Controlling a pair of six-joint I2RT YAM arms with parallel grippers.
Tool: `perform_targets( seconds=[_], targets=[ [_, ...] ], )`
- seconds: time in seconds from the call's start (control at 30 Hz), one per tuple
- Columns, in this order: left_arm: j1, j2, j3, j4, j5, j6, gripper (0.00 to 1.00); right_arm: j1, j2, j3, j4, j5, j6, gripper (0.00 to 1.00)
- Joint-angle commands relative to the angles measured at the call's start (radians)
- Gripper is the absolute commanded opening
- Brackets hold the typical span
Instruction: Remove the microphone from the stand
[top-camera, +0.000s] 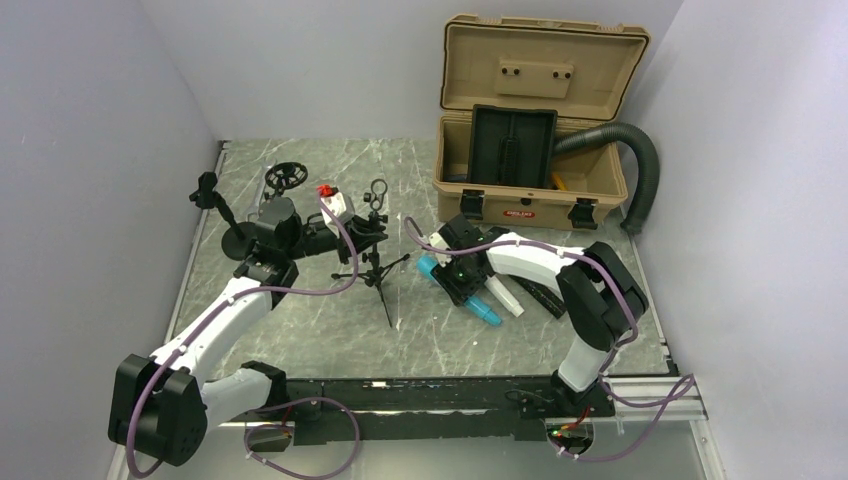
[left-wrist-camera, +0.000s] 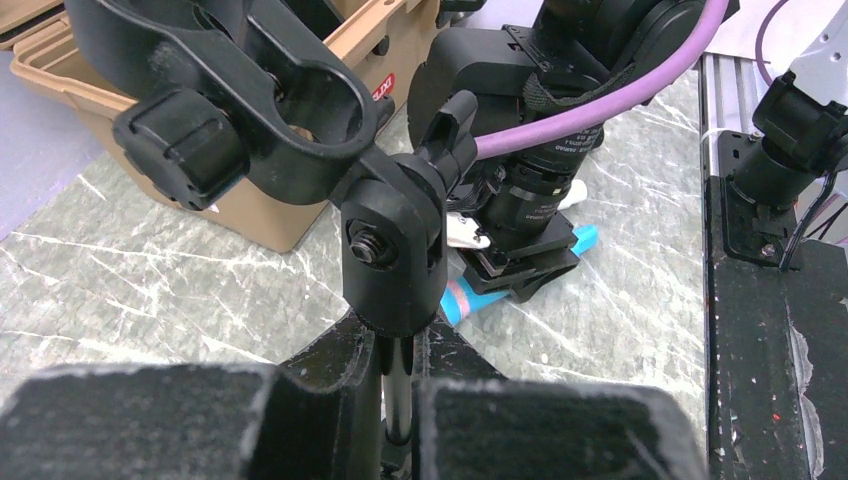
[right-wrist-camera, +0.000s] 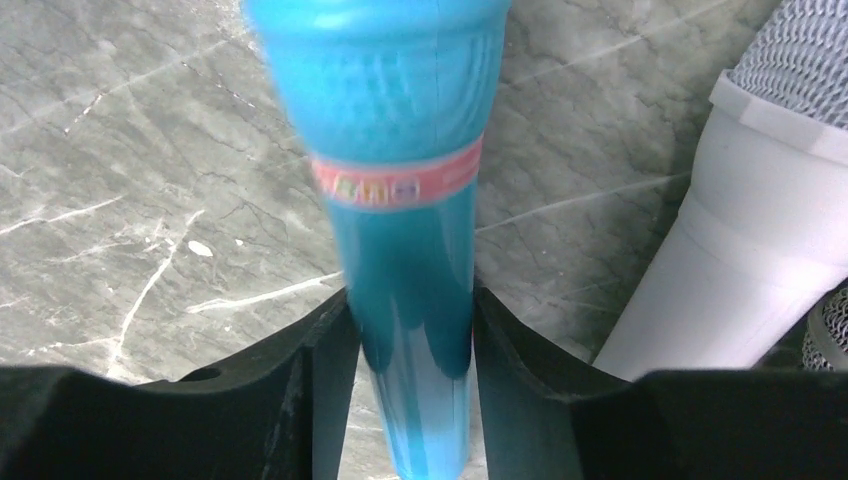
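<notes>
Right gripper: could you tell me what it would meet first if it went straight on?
Probably the marble tabletop: the right gripper points down at it, astride the blue microphone; depth is unclear.

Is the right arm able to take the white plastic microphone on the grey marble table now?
Probably not yet. The right arm's fingers are astride the turquoise plastic microphone; the white plastic microphone lies uncovered just beside it, so lifting clear first should help.
</notes>
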Motion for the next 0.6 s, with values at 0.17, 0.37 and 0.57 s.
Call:
perform_targets(
  seconds=[0.17,0.37,0.57],
  targets=[
    [0.012,-0.014,-0.009,-0.024,-0.036,0.032,0.06,-0.004,-0.051,-0.049,-0.010,0.067,-0.010,0.53],
    [0.012,-0.022,-0.013,-0.030,-0.041,0.042,0.06,-0.011,-0.058,-0.048,-0.014,0.062,-0.010,0.53],
    [0.012,-0.018,-0.016,-0.022,-0.039,0.045,0.06,-0.024,-0.102,-0.056,-0.016,0.057,-0.009,0.51]
  ],
)
